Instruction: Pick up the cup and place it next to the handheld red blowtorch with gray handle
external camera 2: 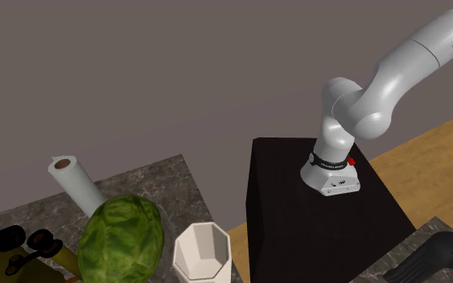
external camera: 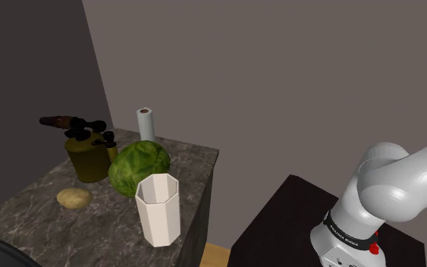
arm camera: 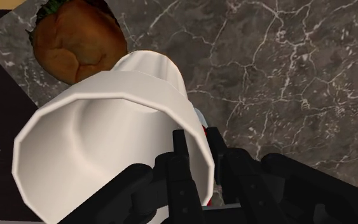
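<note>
In the wrist view my gripper (arm camera: pixel 195 137) is shut on the rim wall of a white faceted cup (arm camera: pixel 107 127), one finger inside it and one outside. The cup hangs tilted over a dark marble surface (arm camera: pixel 285 70). A like white faceted cup (external camera: pixel 158 208) (external camera 2: pixel 203 253) stands upright near the front corner of a marble counter (external camera: pixel 29 227), with no gripper near it. The blowtorch (external camera: pixel 86 144) (external camera 2: pixel 15 245) has an olive-yellow tank and a dark reddish nozzle. It stands on the counter's left side, to the left of a green cabbage (external camera: pixel 139 167) (external camera 2: pixel 124 241).
A paper towel roll (external camera: pixel 145 124) (external camera 2: pixel 76 183) stands behind the cabbage, and a potato (external camera: pixel 73 198) lies in front of the blowtorch. The arm's black stand (external camera 2: pixel 313 217) is beside the counter. Under the held cup lies a brown lumpy food item (arm camera: pixel 75 41).
</note>
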You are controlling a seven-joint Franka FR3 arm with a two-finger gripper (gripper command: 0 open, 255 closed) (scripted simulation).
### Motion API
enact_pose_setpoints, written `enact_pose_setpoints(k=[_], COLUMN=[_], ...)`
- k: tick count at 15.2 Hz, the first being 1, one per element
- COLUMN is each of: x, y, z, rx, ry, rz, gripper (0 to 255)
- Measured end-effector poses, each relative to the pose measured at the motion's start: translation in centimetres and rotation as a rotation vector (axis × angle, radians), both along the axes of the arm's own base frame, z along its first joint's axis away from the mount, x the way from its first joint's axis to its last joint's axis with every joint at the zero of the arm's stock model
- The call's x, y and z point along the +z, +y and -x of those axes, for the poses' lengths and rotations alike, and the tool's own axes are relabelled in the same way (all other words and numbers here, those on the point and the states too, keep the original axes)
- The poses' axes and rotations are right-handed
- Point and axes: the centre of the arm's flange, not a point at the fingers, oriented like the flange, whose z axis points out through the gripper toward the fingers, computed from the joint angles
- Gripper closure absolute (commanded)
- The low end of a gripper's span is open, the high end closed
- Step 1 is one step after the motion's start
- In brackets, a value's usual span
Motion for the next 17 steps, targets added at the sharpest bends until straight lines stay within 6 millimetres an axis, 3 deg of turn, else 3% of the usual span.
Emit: enact_pose_setpoints(k=[8,15,16,17], x=[-4.1,-4.7,-4.7,-4.7], y=[0.0,0.0,0.0,0.0], z=[0.0,0.0,0.0,0.0], rx=[0.0,0.0,0.0,0.0], ry=[0.0,0.0,0.0,0.0], rz=[-0.005,0.0,0.0,0.0], gripper=[255,255,0,0])
